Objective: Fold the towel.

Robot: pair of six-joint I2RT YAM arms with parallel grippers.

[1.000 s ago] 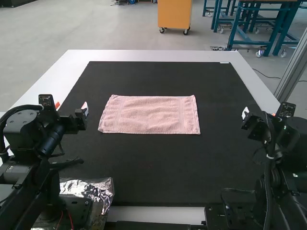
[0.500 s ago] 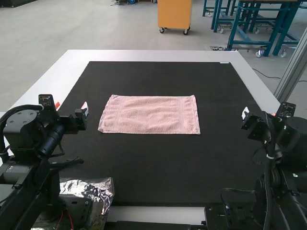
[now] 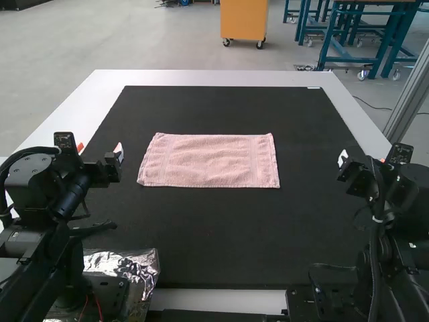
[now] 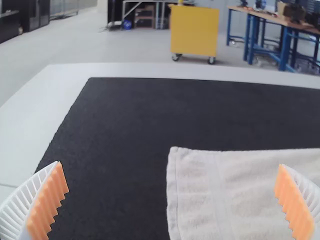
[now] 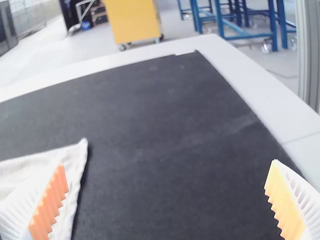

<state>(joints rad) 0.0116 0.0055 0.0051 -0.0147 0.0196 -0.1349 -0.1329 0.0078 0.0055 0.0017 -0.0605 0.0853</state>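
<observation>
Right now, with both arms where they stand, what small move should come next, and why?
Probably ease the left gripper and right gripper inward and down toward the towel's near corners. Both are open, one off each side of the towel, which lies flat on the black mat with nothing gripping it.

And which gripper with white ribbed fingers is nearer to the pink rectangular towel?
The left gripper: in the high view, a narrow strip of black mat separates it from the towel, while the right gripper has a wider one.

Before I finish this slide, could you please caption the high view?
A pink rectangular fabric towel lies flat on a black mat.
</observation>
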